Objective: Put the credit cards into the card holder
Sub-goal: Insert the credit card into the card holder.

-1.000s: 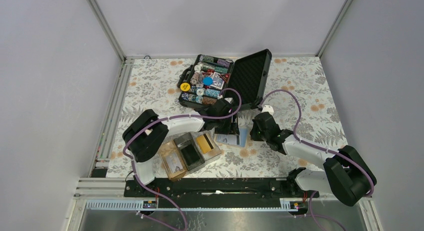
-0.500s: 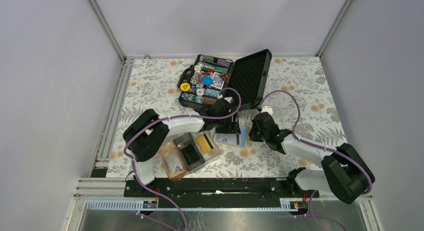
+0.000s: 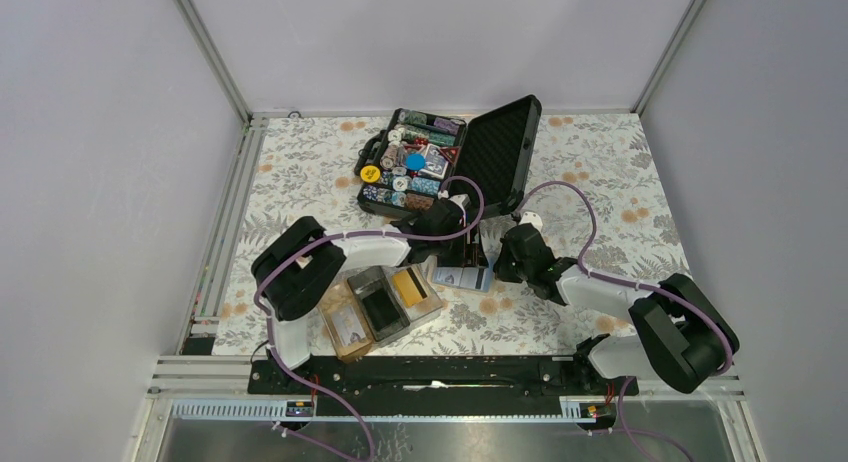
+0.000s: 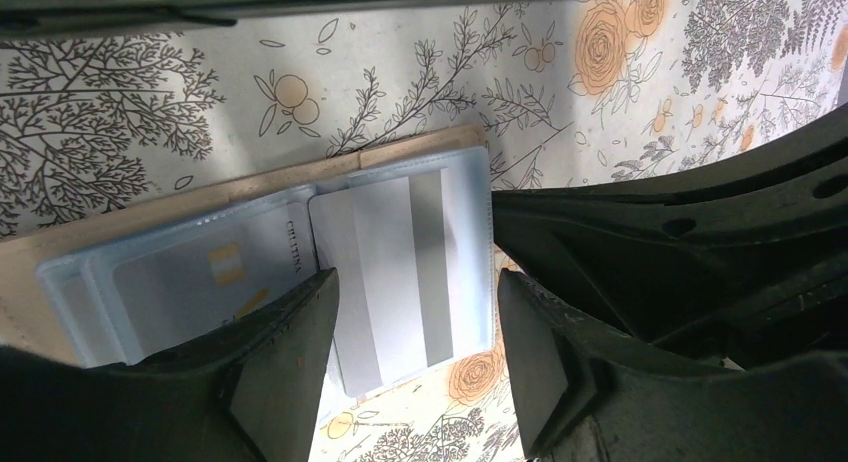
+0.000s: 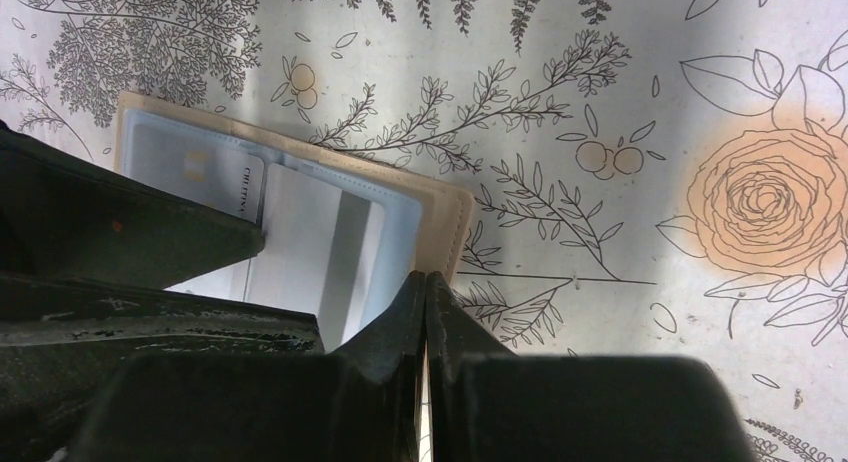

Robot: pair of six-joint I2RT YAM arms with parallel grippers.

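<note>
The striped credit card (image 4: 400, 267) is seen lying flat in a clear sleeve of the beige wallet (image 5: 445, 217) on the counter (image 3: 560, 182), directly beneath the left tool (image 4: 412, 327). That tool's fingers (image 4: 290, 342) are spread to either side of the card's long edges, so its long axis runs along the gap. The right tool (image 5: 425, 297), pressed together, is set against the wallet's opposite edge, seemingly to pin it. The card holder (image 3: 380, 304) is found nearer the left arm's base.
</note>
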